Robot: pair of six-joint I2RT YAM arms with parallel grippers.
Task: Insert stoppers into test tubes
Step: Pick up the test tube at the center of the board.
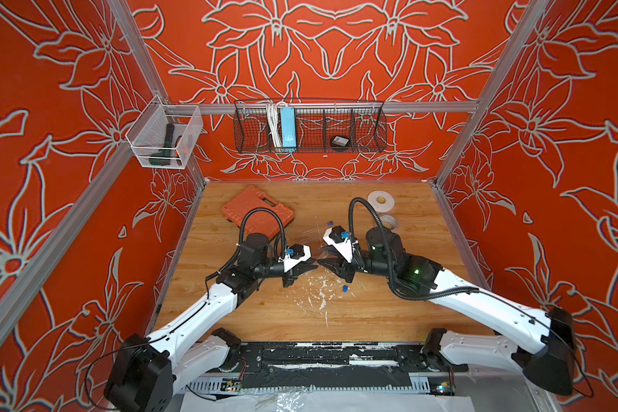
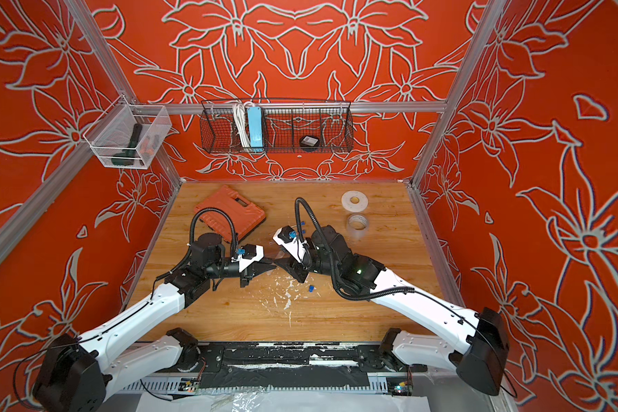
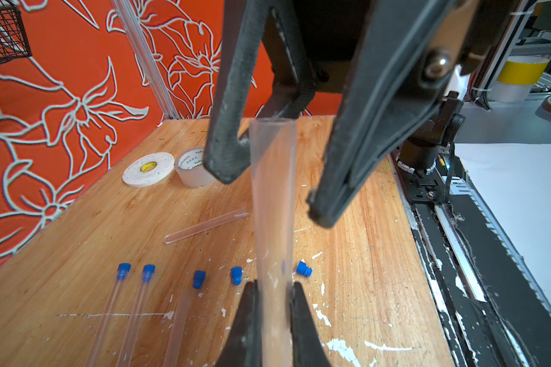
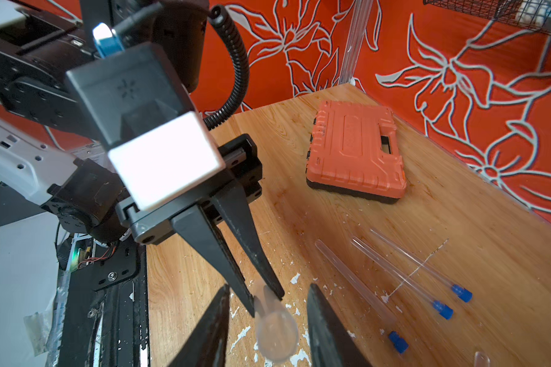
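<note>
Left end effector (image 3: 274, 287) is clamped tight on a slender clear plastic test tube (image 3: 272, 190), and the open end sticks out well past its fingertips. Right end effector (image 4: 269, 286) has its jaws apart, one on either side of that open mouth, with nothing in them. Three loose little bright blue plug-shaped stoppers (image 3: 236, 275) lie on the wooden tabletop (image 3: 77, 254), clear of both end effectors. Two more tubes (image 3: 109, 317) lie there already capped.

The clear tape roll (image 3: 193, 173) bears "YuP…" on its inner core; nothing else legible.
</note>
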